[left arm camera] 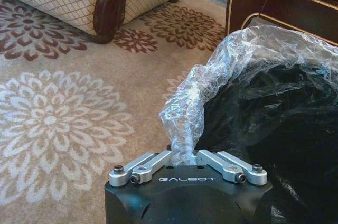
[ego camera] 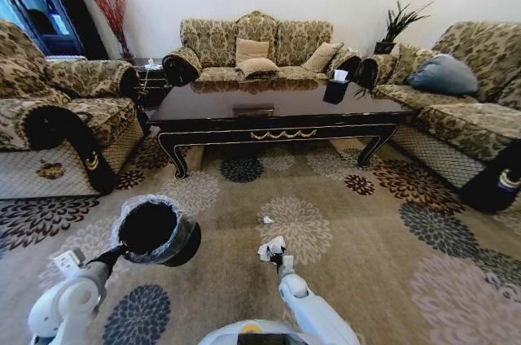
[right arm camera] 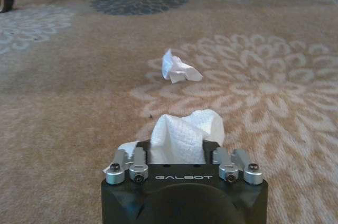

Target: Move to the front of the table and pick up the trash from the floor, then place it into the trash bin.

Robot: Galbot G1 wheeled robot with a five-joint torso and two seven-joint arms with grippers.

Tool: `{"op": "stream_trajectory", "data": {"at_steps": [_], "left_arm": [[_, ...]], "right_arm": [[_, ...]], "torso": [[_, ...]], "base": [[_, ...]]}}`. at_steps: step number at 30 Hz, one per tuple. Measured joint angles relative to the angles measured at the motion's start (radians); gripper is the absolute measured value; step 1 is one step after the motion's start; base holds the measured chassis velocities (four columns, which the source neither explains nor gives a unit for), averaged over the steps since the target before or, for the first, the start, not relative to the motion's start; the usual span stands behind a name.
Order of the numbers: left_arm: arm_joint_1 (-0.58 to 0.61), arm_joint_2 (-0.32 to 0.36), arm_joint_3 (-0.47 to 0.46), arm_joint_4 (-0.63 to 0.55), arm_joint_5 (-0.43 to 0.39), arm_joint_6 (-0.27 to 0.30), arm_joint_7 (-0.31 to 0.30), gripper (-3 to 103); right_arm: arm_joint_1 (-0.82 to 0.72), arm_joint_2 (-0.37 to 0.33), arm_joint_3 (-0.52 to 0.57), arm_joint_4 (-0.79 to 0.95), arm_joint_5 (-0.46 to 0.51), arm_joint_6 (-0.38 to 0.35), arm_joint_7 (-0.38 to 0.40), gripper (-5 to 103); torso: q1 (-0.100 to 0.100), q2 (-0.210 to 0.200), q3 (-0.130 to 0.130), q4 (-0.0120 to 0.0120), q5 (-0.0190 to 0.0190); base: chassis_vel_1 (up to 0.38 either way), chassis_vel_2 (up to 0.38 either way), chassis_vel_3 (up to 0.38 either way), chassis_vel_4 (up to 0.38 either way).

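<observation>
The right end effector (right arm camera: 182,152) was closing on a crumpled white paper (right arm camera: 185,137), light and soft, at its bunched middle. The left end effector (left arm camera: 185,163) gripped the trash bin (ego camera: 155,231) by its liner at ten o'clock. Another paper scrap (ego camera: 267,220) lay at twelve.

Trash bin (left arm camera: 274,108) cut off at frame edge; left claw (left arm camera: 185,156) fingertips buried in liner.
</observation>
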Motion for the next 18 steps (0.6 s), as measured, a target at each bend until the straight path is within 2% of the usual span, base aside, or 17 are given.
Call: {"op": "stream_trajectory", "data": {"at_steps": [3,5,9,11,12,14,16,17,18], "left_arm": [[-0.008,-0.001,0.006,0.009,0.002,0.000,0.000,2],[-0.010,-0.001,0.007,0.011,0.003,0.000,-0.001,2],[-0.015,0.001,0.012,0.018,0.004,0.000,-0.001,2],[-0.016,0.001,0.015,0.019,0.004,0.000,-0.002,2],[-0.017,0.001,0.018,0.020,0.005,0.000,-0.002,2],[-0.017,0.000,0.026,0.021,0.011,0.000,-0.002,2],[-0.015,-0.004,0.038,0.020,0.018,0.000,-0.002,2],[-0.015,-0.004,0.038,0.020,0.018,0.000,-0.002,2],[-0.010,-0.008,0.048,0.015,0.023,0.000,-0.002,2]], "right_arm": [[-0.004,-0.006,-0.006,0.003,-0.028,0.018,-0.014,37],[-0.005,-0.007,-0.007,0.003,-0.034,0.022,-0.017,37],[-0.006,-0.011,-0.016,0.006,-0.055,0.036,-0.025,15],[-0.006,-0.012,-0.017,0.007,-0.060,0.039,-0.026,15],[-0.006,-0.013,-0.017,0.008,-0.069,0.050,-0.034,10],[-0.006,-0.016,-0.016,0.010,-0.090,0.114,-0.089,2],[-0.008,-0.024,-0.009,0.035,-0.105,0.195,-0.180,1],[-0.008,-0.024,-0.009,0.035,-0.105,0.195,-0.180,1],[-0.009,-0.030,-0.006,0.063,-0.098,0.235,-0.223,1]], "torso": [[0.000,0.000,0.000,0.0000,0.0000],[0.000,0.000,0.000,0.0000,0.0000],[0.000,0.000,0.000,0.0001,0.0000],[0.000,0.000,0.000,0.0001,0.0000],[0.000,0.000,0.000,0.0000,0.0000],[0.000,0.000,0.000,0.0000,0.0000],[0.000,0.000,0.000,0.0000,0.0001],[0.000,0.000,0.000,0.0000,0.0001],[0.000,0.000,0.000,0.0000,0.0000]], "base": [[0.000,0.000,0.000,0.000],[0.000,0.000,0.000,0.000],[0.000,0.000,0.000,0.000],[0.000,0.000,0.000,0.000],[0.000,0.000,0.000,0.000],[0.000,0.000,0.000,0.000],[0.000,0.000,0.000,0.000],[0.000,0.000,0.000,0.000],[0.000,0.000,0.000,0.000]]}}
